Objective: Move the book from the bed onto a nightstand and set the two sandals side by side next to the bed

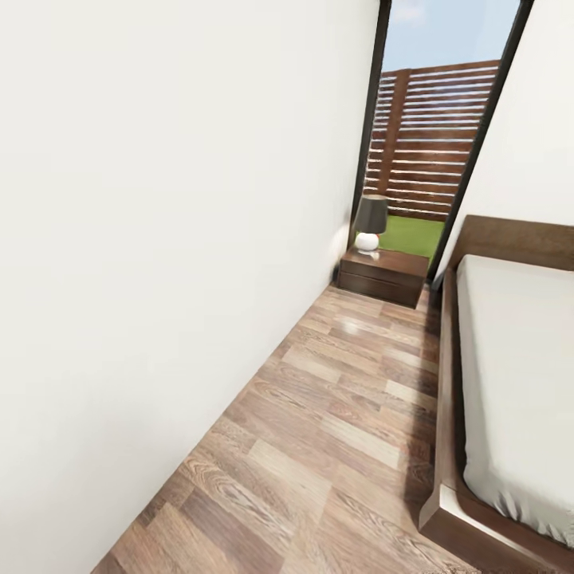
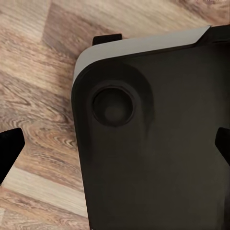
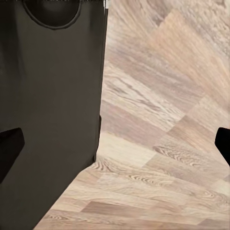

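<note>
At the right edge of the head view, the bed (image 1: 510, 383) is seen with its off-white mattress bare; the book and the sandals cannot be made out. Toward the upper centre, a nightstand (image 1: 383, 275) carrying a small lamp (image 1: 370, 223) is set against the window, with plank floor (image 1: 335, 414) running between wall and bed. Both wrist views are directed down at the robot's dark base (image 2: 158, 139) and the floor; each set of fingers is spread wide and nothing is grasped. A search step is judged to be in hand; the view must next be turned until the book is found.
</note>
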You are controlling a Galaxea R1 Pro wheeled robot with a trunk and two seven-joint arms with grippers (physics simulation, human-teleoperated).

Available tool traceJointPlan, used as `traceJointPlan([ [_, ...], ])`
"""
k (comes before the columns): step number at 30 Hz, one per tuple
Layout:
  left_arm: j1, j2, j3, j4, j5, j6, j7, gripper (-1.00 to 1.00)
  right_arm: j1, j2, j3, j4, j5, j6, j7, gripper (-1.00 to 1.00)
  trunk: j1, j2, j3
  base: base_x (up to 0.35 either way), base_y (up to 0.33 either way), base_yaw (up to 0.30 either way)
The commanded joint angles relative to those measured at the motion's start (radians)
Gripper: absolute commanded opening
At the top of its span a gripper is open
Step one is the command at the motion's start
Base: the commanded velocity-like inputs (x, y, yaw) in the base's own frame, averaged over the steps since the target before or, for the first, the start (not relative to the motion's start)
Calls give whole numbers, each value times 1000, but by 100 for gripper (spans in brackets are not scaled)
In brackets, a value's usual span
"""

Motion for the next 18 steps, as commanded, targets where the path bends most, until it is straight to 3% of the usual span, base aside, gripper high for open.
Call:
traceJointPlan([
  [1, 0, 0, -9, 1, 9, -4, 4, 100, -1, 0, 8, 1, -1, 5, -3, 100, 0, 0, 0, 0, 0, -138],
  [18, 0, 0, -9, 1, 9, -4, 4, 100, -1, -1, 8, 1, -1, 5, -4, 100, 0, 0, 6, 0, 0, -119],
])
